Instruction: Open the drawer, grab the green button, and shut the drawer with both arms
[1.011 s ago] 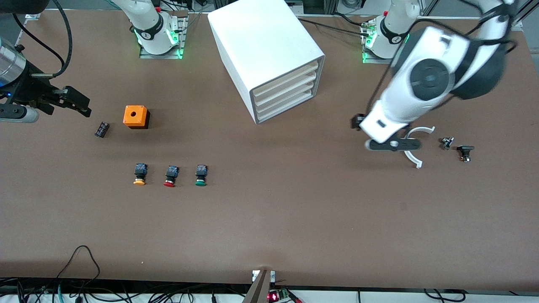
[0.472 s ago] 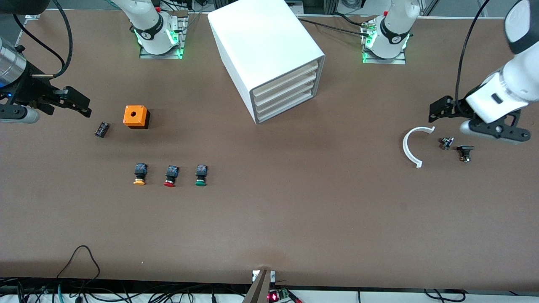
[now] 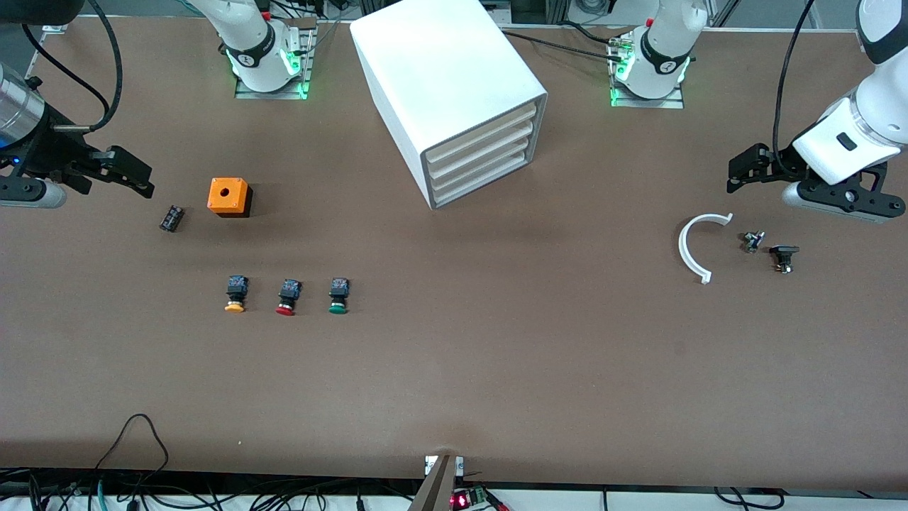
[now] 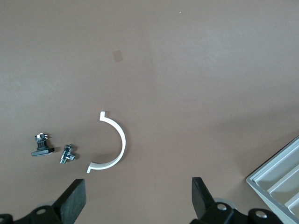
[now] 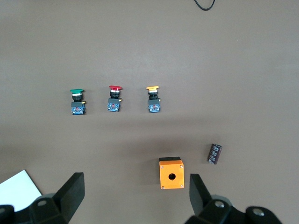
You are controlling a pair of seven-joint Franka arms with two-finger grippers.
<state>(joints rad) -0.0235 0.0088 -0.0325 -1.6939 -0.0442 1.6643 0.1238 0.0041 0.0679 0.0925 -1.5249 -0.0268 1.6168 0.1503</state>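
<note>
Green-capped button sits on the bare table in the lower-middle band of the front frame. It ends a row of three with the red-capped one and the orange-capped one, at the end away from my right arm. None of them has moved over the last second. Note that it's on the table, not in the drawer.

White arc piece, small metal fitting and black clip lie at mid-height toward my left arm's end, all in the same places as before.

What changed is my left arm. A second ago it was sweeping high over the arc piece. Now my left gripper hangs at that end's edge of the frame, above the fitting and clip. Its last half second was only a small drift upward in frame, so I judge the swing nearly settled. Fingers are spread wide with nothing between them, and the left wrist view shows brown table in the gap.

My right gripper waits at the other edge of the frame, same pose throughout. It's splayed and empty, over the table near the small black part and orange box.

Cabinet stands in the upper middle of the frame. Its lowest drawer is flush and shut, as are the ones above.

For the task, nothing is started. My left arm has cleared the cabinet front, so either arm has room to reach the drawer, and opening it comes first.
</note>
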